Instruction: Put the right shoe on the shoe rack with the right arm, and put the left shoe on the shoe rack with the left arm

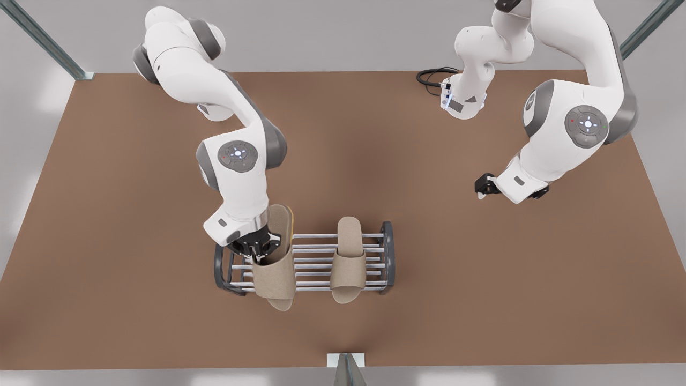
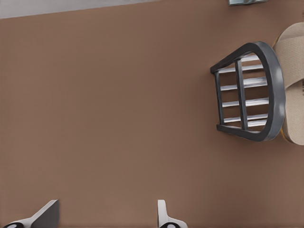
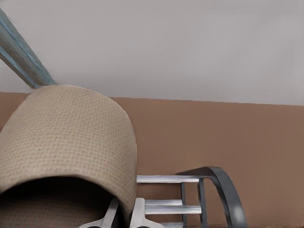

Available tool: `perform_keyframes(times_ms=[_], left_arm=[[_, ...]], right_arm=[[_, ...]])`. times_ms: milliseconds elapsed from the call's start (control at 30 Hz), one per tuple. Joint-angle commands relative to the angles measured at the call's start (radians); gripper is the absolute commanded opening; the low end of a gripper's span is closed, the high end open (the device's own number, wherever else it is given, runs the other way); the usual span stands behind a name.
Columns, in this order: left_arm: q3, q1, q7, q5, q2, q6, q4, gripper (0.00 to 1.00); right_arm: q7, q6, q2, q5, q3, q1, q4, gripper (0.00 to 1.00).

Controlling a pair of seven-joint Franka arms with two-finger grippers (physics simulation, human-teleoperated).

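My right hand pinches the strap of one beige fabric open-toe slipper, held above the silver-barred, dark-framed shoe rack. Next, I lower it onto the rack. Its twin slipper rests racked; my left hand waits open over the brown counter.

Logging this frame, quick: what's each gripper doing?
Right gripper: shut on the strap of a slipper over the rack.
Left gripper: open, empty, waiting off to the side.
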Motion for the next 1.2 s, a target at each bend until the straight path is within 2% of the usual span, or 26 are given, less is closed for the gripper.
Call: perform_keyframes(times_ms=[0, 133, 433, 467, 500, 600, 633, 967, 1000, 1033, 1167], left_arm=[[-0.002, -0.001, 0.006, 0.001, 0.000, 0.004, 0.000, 1.00], [-0.003, -0.003, 0.004, 0.001, -0.002, 0.001, -0.003, 1.00], [-0.003, -0.003, 0.004, 0.011, -0.003, 0.001, -0.003, 1.00], [-0.005, -0.004, 0.004, 0.011, -0.003, 0.001, -0.004, 1.00], [-0.005, -0.004, 0.004, 0.011, -0.003, 0.001, -0.004, 1.00], [-0.005, -0.003, 0.004, 0.011, -0.002, 0.002, -0.004, 1.00], [-0.005, -0.003, 0.004, 0.011, -0.002, 0.002, -0.004, 1.00], [-0.016, -0.003, 0.003, 0.024, -0.013, -0.012, -0.009, 1.00], [-0.017, -0.003, 0.003, 0.024, -0.013, -0.010, -0.009, 1.00], [-0.017, -0.003, 0.003, 0.024, -0.011, -0.010, -0.009, 1.00], [-0.016, -0.003, 0.003, 0.026, -0.010, -0.004, -0.007, 1.00]], right_arm=[[0.621, 0.017, 0.038, -0.010, -0.013, 0.002, 0.031, 0.21], [0.622, 0.097, 0.087, -0.010, -0.045, 0.044, 0.036, 0.21], [0.612, 0.077, 0.078, -0.004, -0.036, 0.067, 0.018, 0.21], [0.606, 0.077, 0.061, -0.002, -0.033, 0.060, -0.005, 0.21], [0.596, 0.100, -0.014, -0.004, -0.033, 0.050, -0.146, 0.21], [0.555, 0.272, -0.130, -0.001, -0.019, 0.007, -0.387, 0.21], [0.546, 0.295, -0.138, -0.002, -0.016, 0.001, -0.418, 0.21], [0.530, 0.345, -0.081, -0.014, -0.018, 0.002, -0.421, 0.21], [0.527, 0.344, -0.081, -0.014, -0.018, 0.002, -0.427, 0.28], [0.500, 0.338, -0.081, -0.013, -0.018, 0.004, -0.430, 1.00], [0.500, 0.325, -0.121, -0.011, -0.001, 0.007, -0.478, 1.00]])
